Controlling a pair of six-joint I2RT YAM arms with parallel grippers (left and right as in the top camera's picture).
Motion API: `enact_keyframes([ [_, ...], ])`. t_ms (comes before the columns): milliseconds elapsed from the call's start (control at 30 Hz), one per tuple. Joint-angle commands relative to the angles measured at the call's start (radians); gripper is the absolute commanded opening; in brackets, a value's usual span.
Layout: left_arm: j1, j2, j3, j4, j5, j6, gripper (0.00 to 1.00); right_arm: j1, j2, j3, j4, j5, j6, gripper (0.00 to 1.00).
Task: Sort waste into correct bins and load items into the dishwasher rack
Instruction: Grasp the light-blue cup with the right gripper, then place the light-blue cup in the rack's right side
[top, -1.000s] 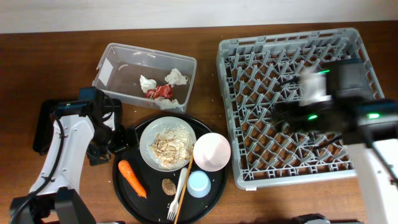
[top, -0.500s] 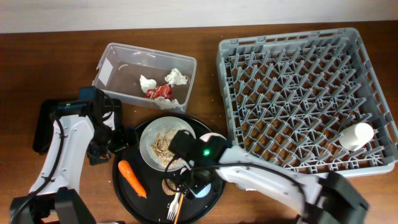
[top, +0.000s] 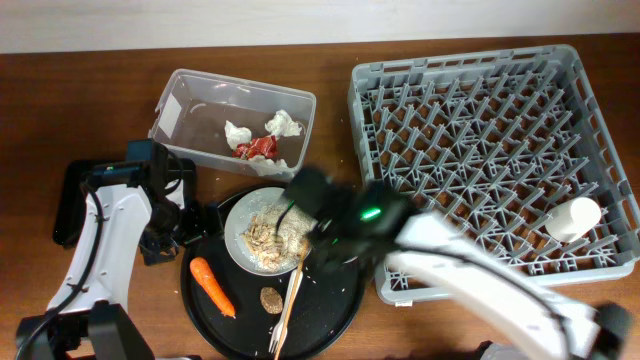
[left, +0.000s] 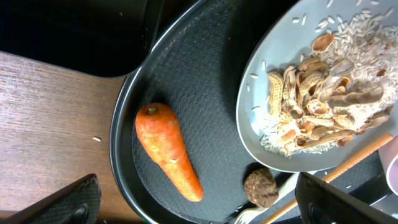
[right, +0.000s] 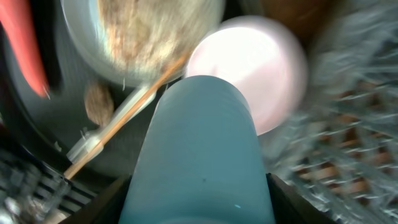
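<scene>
Right pincer (right: 198, 200) is closed across the side wall of the light blue cup (right: 199, 149), a dark finger showing at either flank. The cup fills the wrist view above the round black tray (top: 215, 320). The pale pink bowl (right: 249, 68) lies at its 1 o'clock and the chopstick (right: 127, 121) at its 10 o'clock. Whether the cup's base is clear of the tray I cannot tell.

The cup looks light, stiff and smooth, probably plastic. With its slight taper it could slide in the grip, so a hold around mid-height seems safest. It would need to go mouth-down over the pegs of the dishwasher rack (top: 460, 58), at 3 o'clock from the tray. A cream cup (top: 572, 218) already sits near the rack's 4 o'clock corner.

Left pincer (left: 208, 208) hangs wide and empty over the tray's 9 o'clock side. Below it are the carrot (left: 168, 158), the brown lump (left: 261, 188) and the plate (left: 249, 106) with its crumbly food heap (left: 323, 93). The carrot is firm and easy to pinch mid-length. The heap is loose, so tipping the plate suits it better than pinching.
</scene>
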Motion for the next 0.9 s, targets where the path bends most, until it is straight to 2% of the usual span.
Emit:
enact_keyframes([
  [0, 0.004, -0.003, -0.002, -0.001, 0.010, 0.016, 0.99, -0.206, -0.114, 0.118, -0.032, 0.103, 0.000, 0.57],
  [100, 0.004, -0.003, -0.002, -0.001, 0.010, 0.016, 0.99, -0.468, -0.173, 0.126, -0.030, 0.101, -0.043, 0.57],
  [200, 0.004, -0.003, -0.002, 0.000, 0.010, 0.016, 0.99, -0.836, -0.150, 0.126, 0.005, 0.088, -0.128, 0.57],
  [267, 0.004, -0.003, -0.002, -0.001, 0.010, 0.016, 0.99, -0.987, -0.102, 0.126, 0.056, 0.033, -0.180, 0.57],
  [367, 0.004, -0.003, -0.002, 0.000, 0.010, 0.016, 0.99, -1.158, 0.016, 0.126, 0.106, 0.001, -0.182, 0.57],
  [533, 0.004, -0.003, -0.002, 0.000, 0.010, 0.016, 0.99, -1.294, 0.216, 0.126, 0.197, -0.035, -0.166, 0.57],
  [867, 0.004, -0.003, -0.002, 0.003, 0.010, 0.016, 0.99, -1.397, 0.352, 0.119, 0.307, -0.028, -0.152, 0.57],
])
